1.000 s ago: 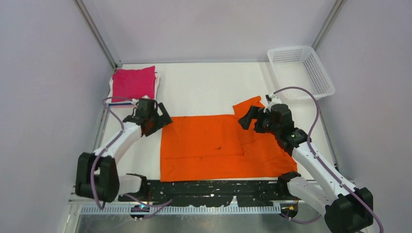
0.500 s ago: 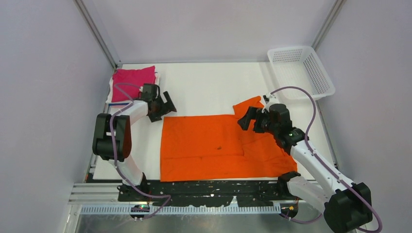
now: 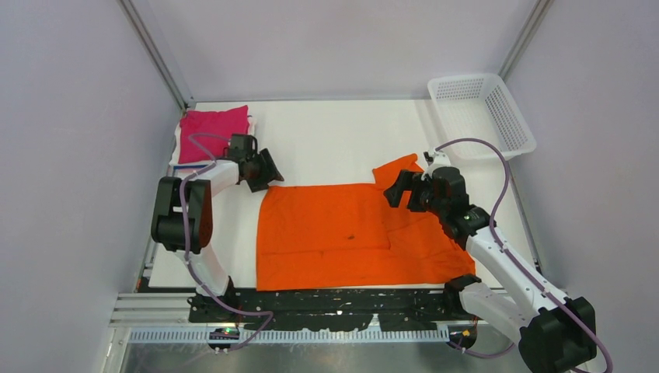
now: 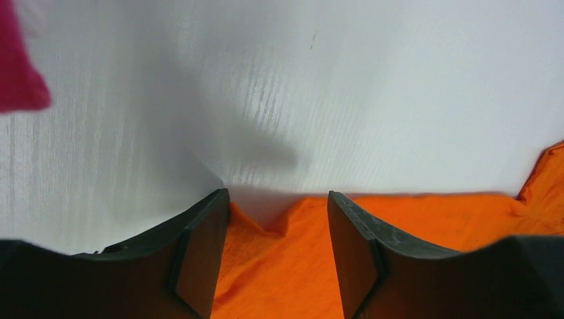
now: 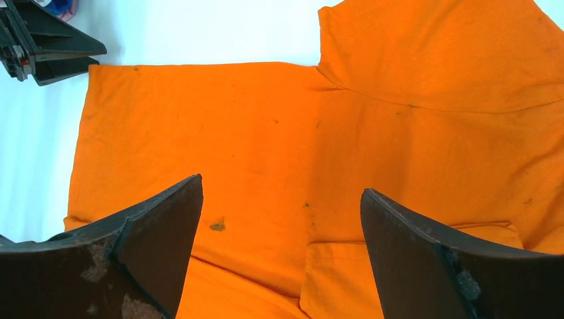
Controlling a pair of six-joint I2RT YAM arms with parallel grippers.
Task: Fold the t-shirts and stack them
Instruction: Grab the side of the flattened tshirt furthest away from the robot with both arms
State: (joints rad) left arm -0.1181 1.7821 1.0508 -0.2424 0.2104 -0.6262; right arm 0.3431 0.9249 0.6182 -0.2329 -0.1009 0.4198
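- While the top view shows the whole orange t-shirt point(image 3: 350, 233) spread flat on the white counter point(image 3: 334, 144), only the left wrist view shows its far-left corner rising in a small peak between the fingers of the left tool point(image 4: 278, 206).
- That tool's jaws stand partly apart, straddling the corner without clamping it.
- From the right wrist view, the right tool point(image 5: 279, 193) hangs over the shirt's right half, spread wide and holding nothing; small dark spots on the cloth show best here.
- Only the top view shows the whole folded magenta t-shirt point(image 3: 214, 134) beyond the orange shirt's left edge, and the white basket point(image 3: 513, 116) beyond its right side.
- Compared with a second ago, the left arm has come lower, its tool has moved to the far side of that corner and its jaws have narrowed; the right arm and the orange shirt have barely changed.
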